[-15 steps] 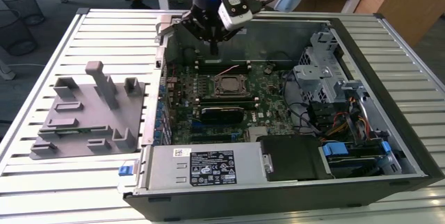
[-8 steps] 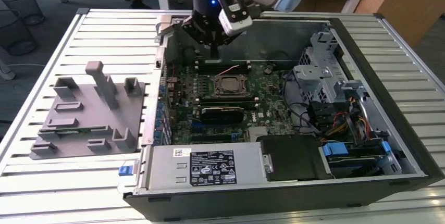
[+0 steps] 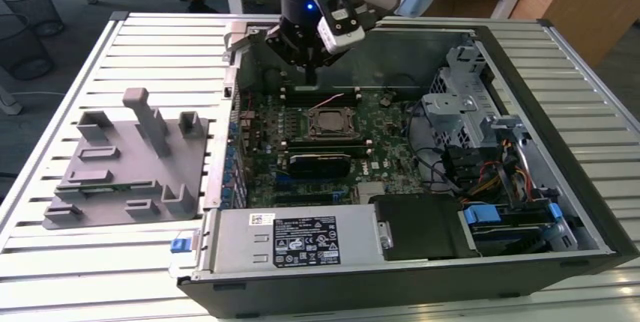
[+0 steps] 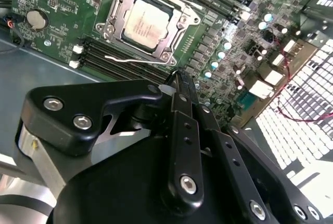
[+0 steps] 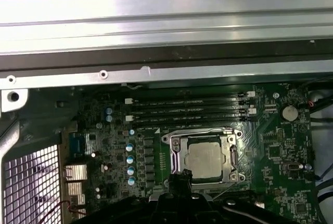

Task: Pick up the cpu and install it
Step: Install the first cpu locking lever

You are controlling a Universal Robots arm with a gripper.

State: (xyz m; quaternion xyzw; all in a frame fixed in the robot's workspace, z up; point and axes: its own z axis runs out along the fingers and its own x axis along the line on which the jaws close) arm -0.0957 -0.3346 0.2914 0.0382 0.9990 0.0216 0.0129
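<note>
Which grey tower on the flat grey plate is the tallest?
The thin post with the wide cap, in the middle of the grey plate's far row. It rises well above the stubby blocks on both sides of it.

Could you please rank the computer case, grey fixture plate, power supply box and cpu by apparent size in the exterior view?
1. computer case
2. grey fixture plate, only narrowly ahead of the next
3. power supply box, nearer the camera, so this order is unsure
4. cpu, clearly smallest
</note>
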